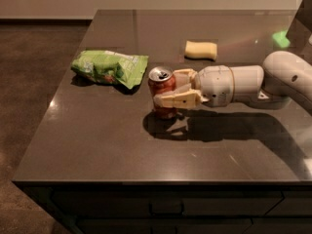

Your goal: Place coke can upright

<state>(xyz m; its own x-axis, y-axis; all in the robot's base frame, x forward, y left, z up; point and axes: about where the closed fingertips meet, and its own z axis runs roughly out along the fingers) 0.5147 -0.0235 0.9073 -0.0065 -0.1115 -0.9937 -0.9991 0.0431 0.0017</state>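
The coke can (161, 84) is red-orange with a silver top and stands upright near the middle of the dark table (97, 145). My gripper (168, 88) comes in from the right and is opening around the can. One cream finger (176, 100) crosses the can's front and the other sits behind it. The can's base is at or just above the tabletop; I cannot tell whether it touches.
A green snack bag (108, 67) lies just left of the can. A pale yellow sponge (201, 49) lies behind it. My white arm (253, 84) spans the right side. The table's front edge runs close below.
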